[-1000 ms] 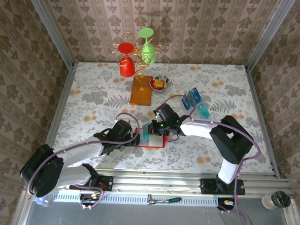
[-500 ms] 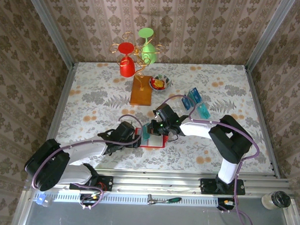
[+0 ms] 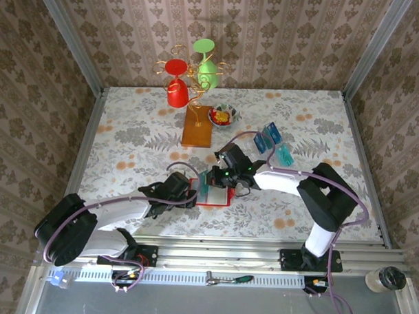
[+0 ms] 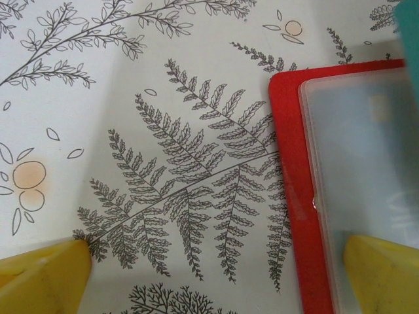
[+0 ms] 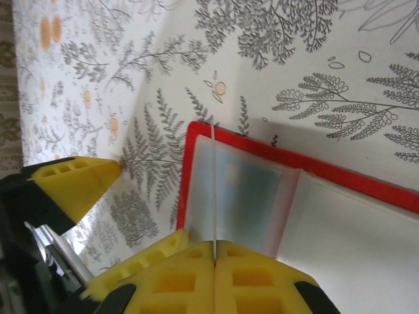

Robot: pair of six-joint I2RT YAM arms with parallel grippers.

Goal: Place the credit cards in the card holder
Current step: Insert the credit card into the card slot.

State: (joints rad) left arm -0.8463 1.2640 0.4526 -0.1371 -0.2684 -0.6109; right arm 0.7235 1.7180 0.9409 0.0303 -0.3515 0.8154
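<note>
The red card holder point(image 3: 220, 197) lies open on the table near the front middle, its clear sleeves facing up point(image 5: 249, 190). My right gripper point(image 3: 214, 179) is shut on a thin teal credit card point(image 3: 206, 187), seen edge-on point(image 5: 213, 176) standing over the holder's left page. My left gripper point(image 3: 192, 196) is open and low at the holder's left edge point(image 4: 291, 163). One of its yellow fingertips point(image 4: 383, 275) rests on the clear sleeve, the other point(image 4: 42, 281) on the cloth. A card shows faintly inside that sleeve point(image 4: 373, 150). More teal cards point(image 3: 269, 137) stand at the back right, and one point(image 3: 285, 157) lies beside them.
An orange stand base point(image 3: 197, 126) carries a gold wire rack with a red cup point(image 3: 176, 87) and a green cup point(image 3: 206, 64) at the back. A small bowl of sweets point(image 3: 222, 116) sits beside it. Patterned walls close in the table on three sides.
My left gripper has moved only a little at the holder's left edge. My right gripper, with the card in it, has barely moved.
</note>
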